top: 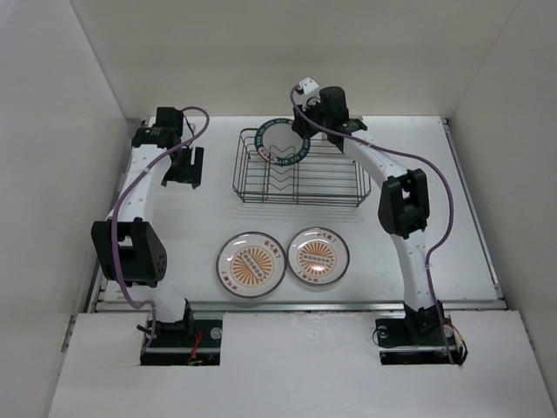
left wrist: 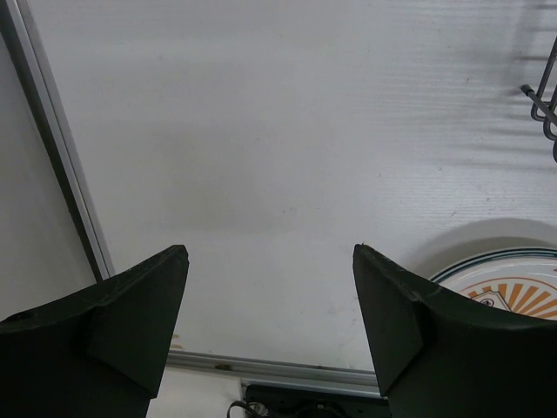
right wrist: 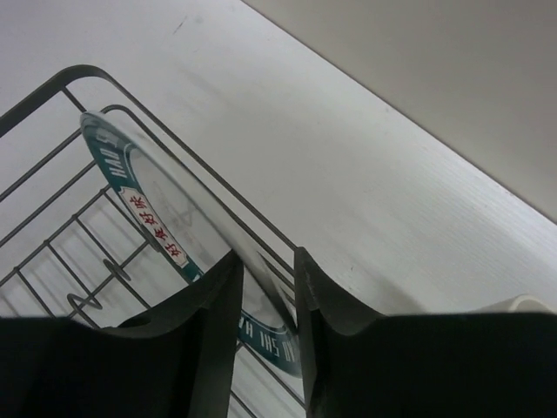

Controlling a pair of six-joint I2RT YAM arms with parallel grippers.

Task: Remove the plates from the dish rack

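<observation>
"Two plates lie flat on the table (top: 200, 226), low in the top view. They are side by side but not touching. They are the left orange plate (top: 252, 265) and the right orange plate (top: 318, 257). Each has an orange sun in the middle."

"Where is the dish rack (top: 300, 178)?"

"Just above them, in the middle of the top view. One more plate, the teal plate (top: 285, 144), stands up on its edge at the rack's upper left corner."

"Who is taking it?"

"The right gripper (right wrist: 268, 261). In the right wrist view its two fingers (right wrist: 209, 313) are closing on the rim of the teal plate, one on each side. The rack wires are right beside it."

"And the other arm?"

"The left gripper (top: 184, 165) hangs at the upper left of the top view, left of the rack and apart from it. Its jaws are spread wide and hold nothing. In the left wrist view the white table shows between them. A bit of the left orange plate peeks in at the lower right."
</observation>
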